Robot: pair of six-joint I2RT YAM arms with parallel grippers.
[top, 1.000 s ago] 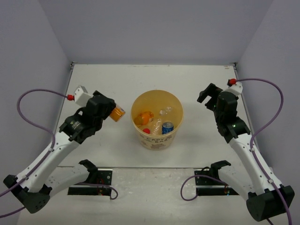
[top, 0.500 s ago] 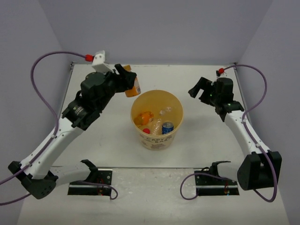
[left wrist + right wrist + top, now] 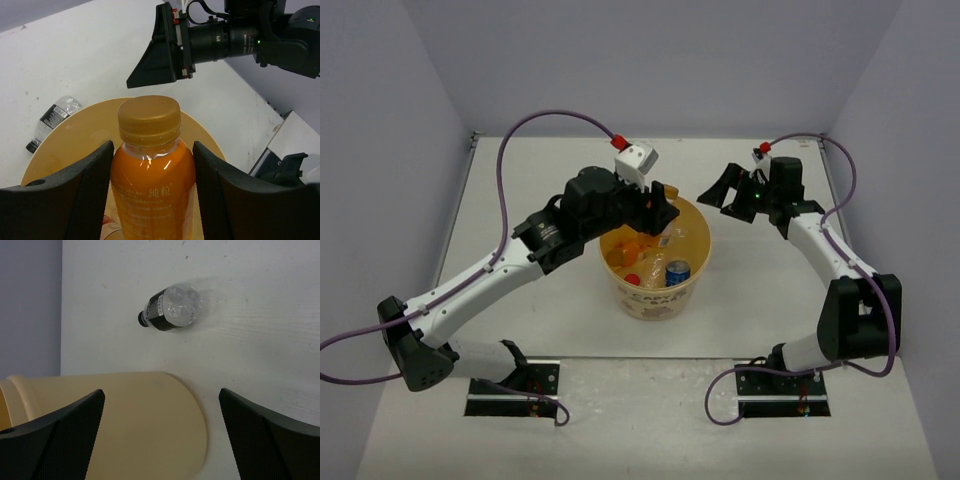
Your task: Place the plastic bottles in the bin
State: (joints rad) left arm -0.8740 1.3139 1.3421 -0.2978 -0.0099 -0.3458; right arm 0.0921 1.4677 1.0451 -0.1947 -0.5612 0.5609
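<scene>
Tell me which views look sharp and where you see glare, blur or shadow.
Top external: soft, even light, only faint shadows around the bin, nothing blurred. Left wrist: the orange bottle is sharp, its label print readable, with small glints under the cap. Right wrist: the clear bottle shows bright glare spots and throws a soft shadow on the table.

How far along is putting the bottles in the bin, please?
Done: an orange bottle, a red-capped bottle and a blue can lie in the bin. In hand: the left gripper holds a second orange bottle over it. Left: a clear bottle on the table; right gripper open.
</scene>
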